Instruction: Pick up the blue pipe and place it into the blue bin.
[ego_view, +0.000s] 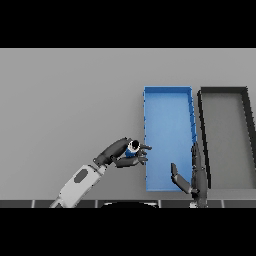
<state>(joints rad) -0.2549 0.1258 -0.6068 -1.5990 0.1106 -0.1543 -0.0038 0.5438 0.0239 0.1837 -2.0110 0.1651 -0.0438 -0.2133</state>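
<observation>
the left hand (121, 152) has its fingers curled round the blue pipe (133, 147), just beside the blue bin's (168, 91) nine o'clock wall. best carry it toward three o'clock, clear the rim, then release. right hand (192, 177) idles straight-fingered at five.

Left hand (120, 152) curled; right hand (192, 180) straight-fingered.

We saw plain grey table (65, 100) filling view, evenly lit, no harsh shadows; dark tiled strip (20, 203) ran along its near edge
</observation>
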